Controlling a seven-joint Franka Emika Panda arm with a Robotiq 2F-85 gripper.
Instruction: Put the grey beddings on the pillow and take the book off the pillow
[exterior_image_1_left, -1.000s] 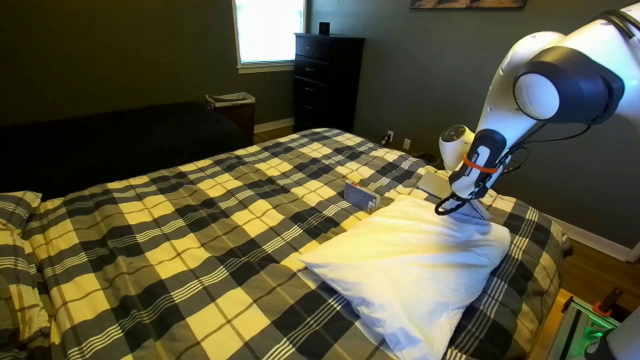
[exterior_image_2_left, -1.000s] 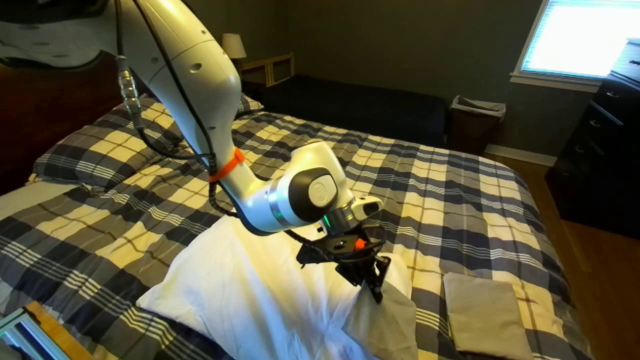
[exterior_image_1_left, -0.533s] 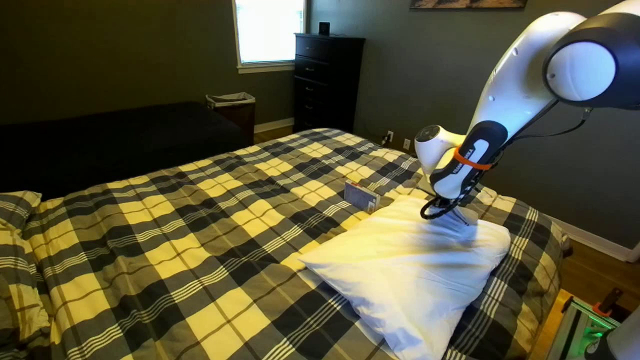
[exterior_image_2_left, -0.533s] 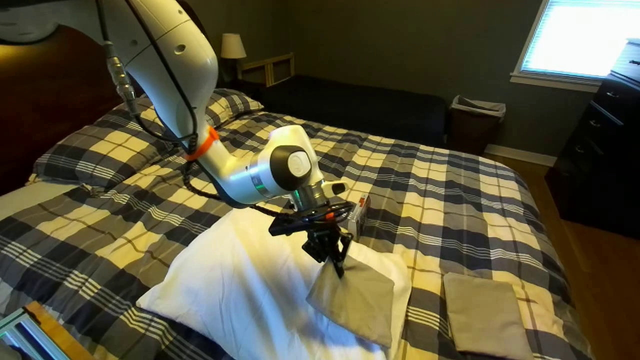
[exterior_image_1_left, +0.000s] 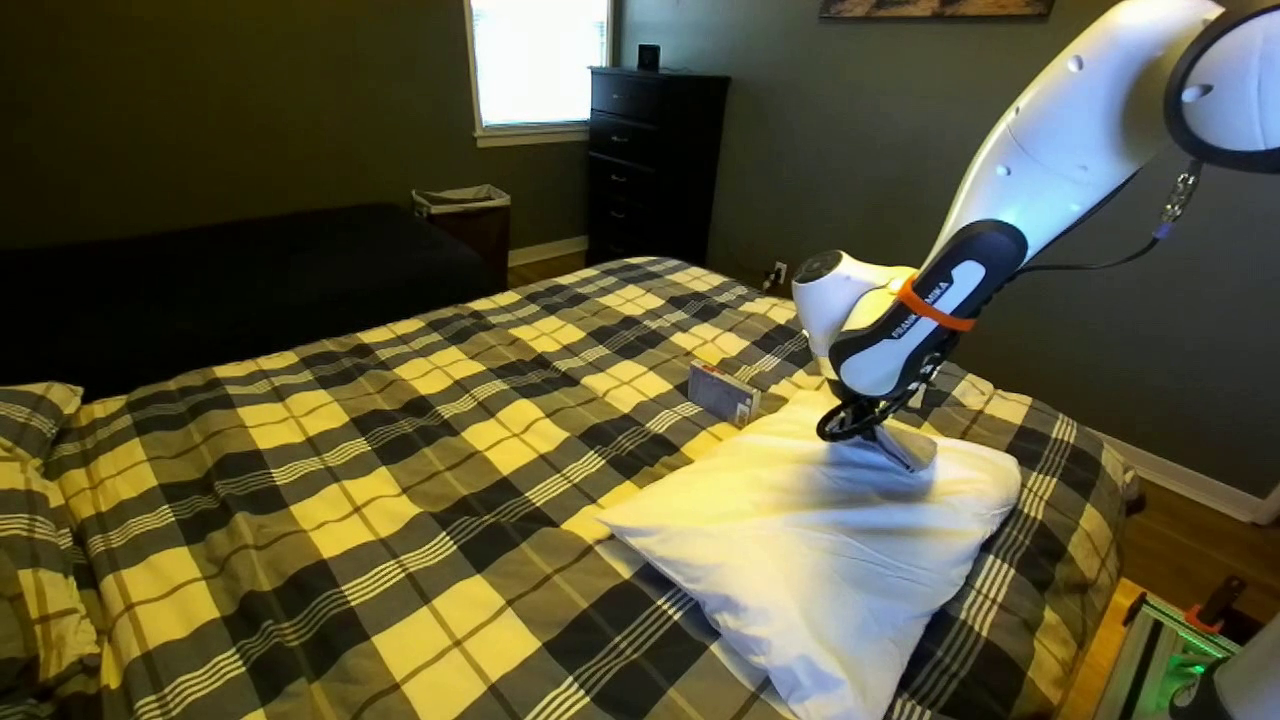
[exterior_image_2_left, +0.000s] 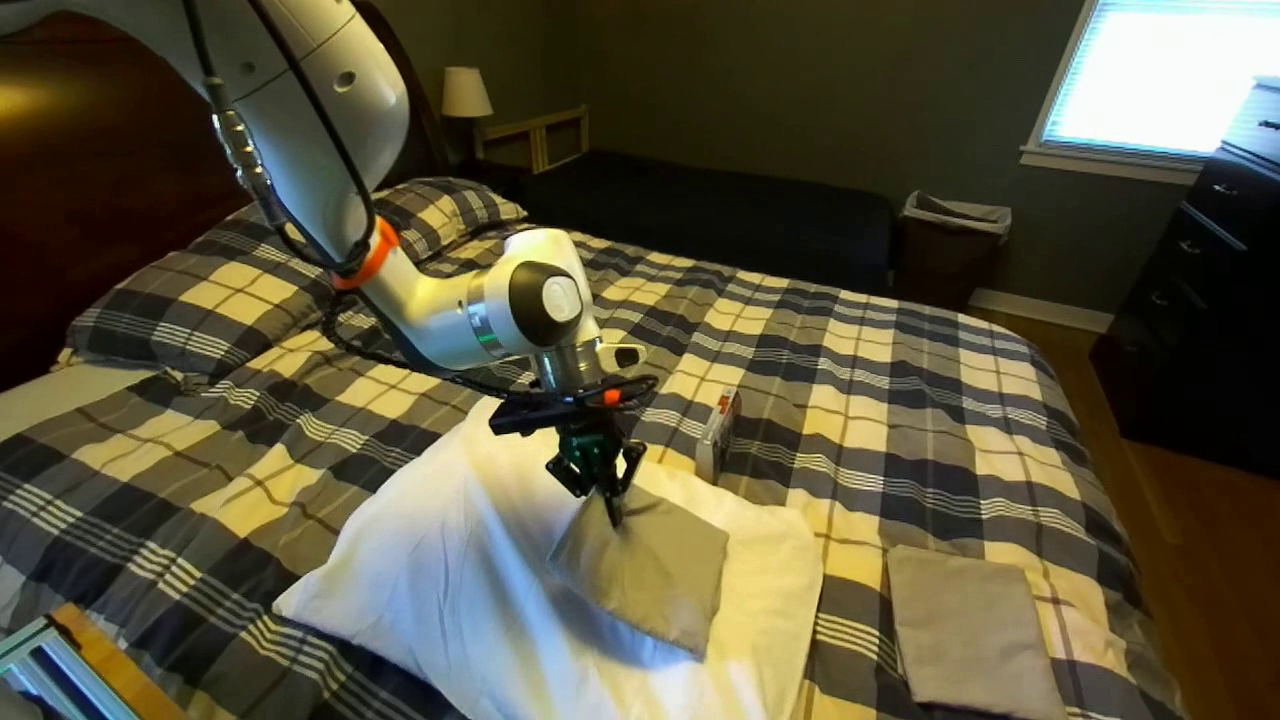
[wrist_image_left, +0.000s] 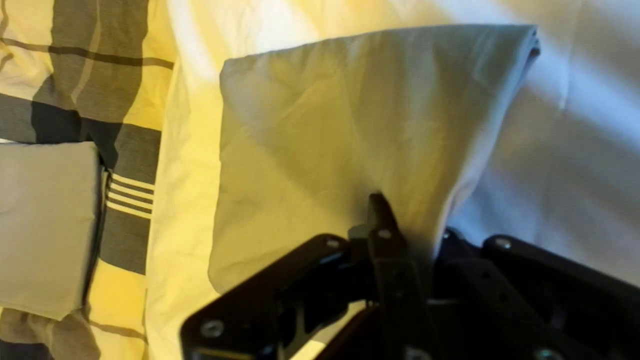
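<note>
The white pillow (exterior_image_1_left: 800, 540) lies on the bed and shows in both exterior views (exterior_image_2_left: 430, 580). My gripper (exterior_image_2_left: 614, 508) is over the pillow, its fingers pinching one edge of a folded grey cloth (exterior_image_2_left: 655, 570). In the wrist view the fingers (wrist_image_left: 412, 225) close around the grey cloth (wrist_image_left: 310, 140), which hangs down in a fold over the pillow (wrist_image_left: 187, 200). I cannot tell whether its lower edge touches the pillow. The book (exterior_image_1_left: 722, 393) stands on its edge on the bedspread beside the pillow, also visible in an exterior view (exterior_image_2_left: 717, 437).
A second folded grey cloth (exterior_image_2_left: 975, 630) lies on the plaid bedspread (exterior_image_2_left: 850, 400) beyond the pillow, and shows at the left of the wrist view (wrist_image_left: 45, 225). Plaid pillows (exterior_image_2_left: 210, 290) are at the headboard. A dark dresser (exterior_image_1_left: 655, 165) stands by the wall.
The gripper has carried the grey cloth from the pillow's edge inward over the pillow. The book has come into clear sight behind the arm. The pillow and second cloth have not moved.
</note>
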